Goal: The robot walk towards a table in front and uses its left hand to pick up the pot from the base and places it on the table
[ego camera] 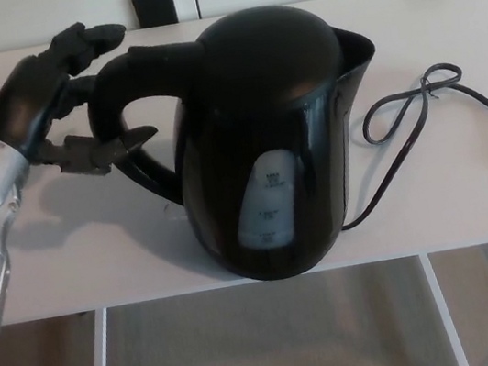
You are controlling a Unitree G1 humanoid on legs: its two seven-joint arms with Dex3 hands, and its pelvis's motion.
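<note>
1. Left hand (pixel 47 101) over the left of table (pixel 70 257), fingers spread, one above and one below handle (pixel 115 120), not clamped.
2. Pot (pixel 265 142) upright at front centre, long axis vertical, handle pointing left, spout right.
3. Cord (pixel 418 109) looped at right.
</note>
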